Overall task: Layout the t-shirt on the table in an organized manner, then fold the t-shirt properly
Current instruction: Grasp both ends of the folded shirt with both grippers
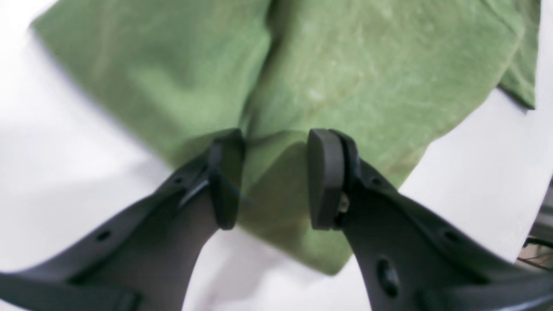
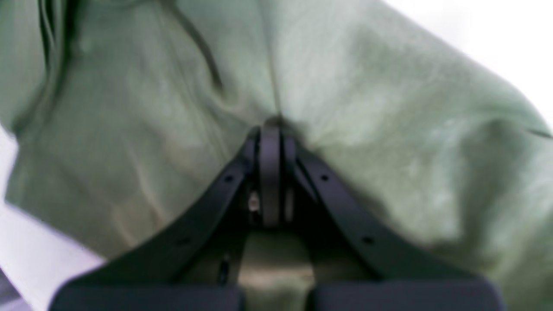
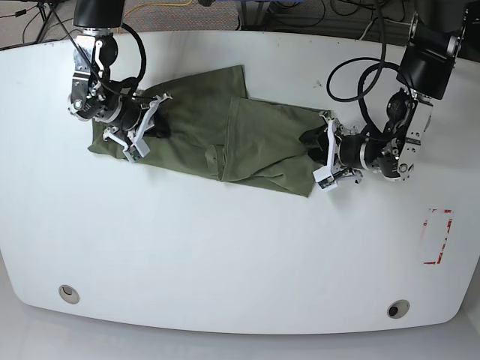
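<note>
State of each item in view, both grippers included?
T-shirt: spread lengthwise but wrinkled, not neatly folded.
Left gripper: fingers apart, over the shirt.
Right gripper: fingers together at the shirt; whether cloth is pinched between them, can't tell.
Table: upright, shirt lying on it.

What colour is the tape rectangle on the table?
The tape rectangle on the table is red; it shows best in the base view.

My two arms are black and silver, with black cables looping above the dark, tapering fingers (image 1: 328, 181).
</note>
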Robot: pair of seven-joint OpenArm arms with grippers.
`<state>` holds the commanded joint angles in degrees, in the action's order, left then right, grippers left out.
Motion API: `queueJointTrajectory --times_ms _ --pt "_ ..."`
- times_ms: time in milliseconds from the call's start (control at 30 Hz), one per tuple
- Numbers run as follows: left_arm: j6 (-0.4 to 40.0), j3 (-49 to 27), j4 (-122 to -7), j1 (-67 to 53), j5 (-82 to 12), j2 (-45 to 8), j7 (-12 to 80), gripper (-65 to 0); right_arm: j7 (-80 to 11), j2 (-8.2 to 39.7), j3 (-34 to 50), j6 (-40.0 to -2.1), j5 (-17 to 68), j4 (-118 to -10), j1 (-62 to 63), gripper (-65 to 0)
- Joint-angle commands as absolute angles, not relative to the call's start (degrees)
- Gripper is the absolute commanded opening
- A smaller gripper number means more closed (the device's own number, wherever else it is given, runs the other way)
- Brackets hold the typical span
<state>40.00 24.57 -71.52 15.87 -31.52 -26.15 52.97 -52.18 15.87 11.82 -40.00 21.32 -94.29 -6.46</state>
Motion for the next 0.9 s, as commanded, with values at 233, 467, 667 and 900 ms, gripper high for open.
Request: queueJointTrajectory --times_ms 233,467,667,900 --pt "40.0 24.57 -71.52 15.78 -31.52 -26.15 52.97 -41.1 -57.63 15.08 12.35 -40.0 21.93 -104.31 -6.02 -45.8" --pt "40.0 24.48 -71.52 15.43 -31.52 -26.24 52.97 -41.1 -63.96 9.8 22.02 -40.0 21.93 -109.05 -3.47 -24.4" --pt "40.0 24.48 -71.43 15.34 -31.52 -27.21 52.88 -41.1 -68.7 7.6 33.98 -40.0 22.73 -106.77 -0.13 -12.7" --pt "40.0 24.4 -71.43 15.34 -31.6 -27.91 52.79 -41.1 -75.74 8.22 47.69 -40.0 32.48 -97.71 3.12 -2.5"
